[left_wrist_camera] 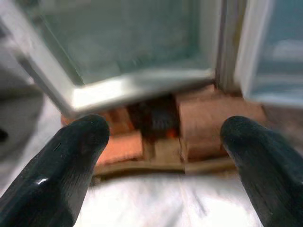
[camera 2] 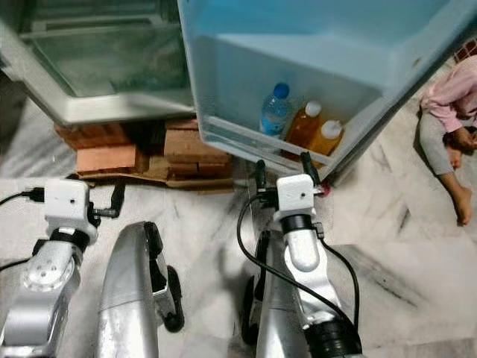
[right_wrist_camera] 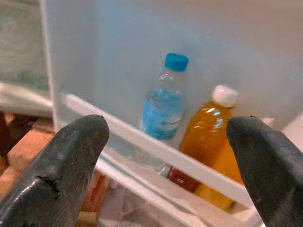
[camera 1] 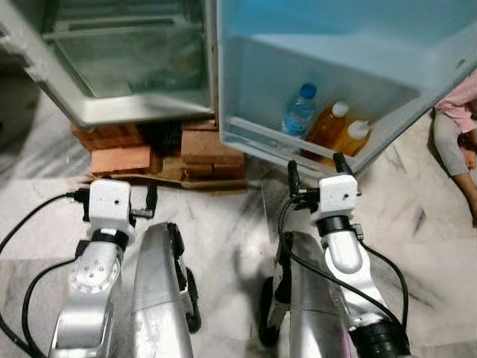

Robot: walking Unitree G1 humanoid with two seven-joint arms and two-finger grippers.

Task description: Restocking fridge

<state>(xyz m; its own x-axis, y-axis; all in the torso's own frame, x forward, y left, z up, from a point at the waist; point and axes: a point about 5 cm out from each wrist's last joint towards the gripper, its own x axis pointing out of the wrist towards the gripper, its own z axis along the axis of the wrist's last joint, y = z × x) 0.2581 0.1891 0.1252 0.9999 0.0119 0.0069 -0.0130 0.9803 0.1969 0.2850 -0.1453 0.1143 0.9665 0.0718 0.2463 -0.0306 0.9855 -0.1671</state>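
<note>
The fridge door shelf holds three bottles standing upright in a row: a water bottle with a blue cap and blue label, and beside it two bottles of orange drink with white caps, the second orange bottle nearest the door's outer edge. No label text is legible; the blue label is blurred in the right wrist view. The right gripper hovers just before the shelf rail, jaws spread wide and holding nothing, aimed at the water bottle and the first orange bottle. The left gripper, likewise wide open and empty, points at the base of the fridge cabinet, which rests on stacked red bricks over a marble floor. A person's legs and pink sleeve lie at the far right, near the door. Judged from the full shelf and empty jaws, the placing of a bottle appears complete; the next move likely calls for drawing the right arm clear of the rail and fetching another item, which is not seen here.
</note>
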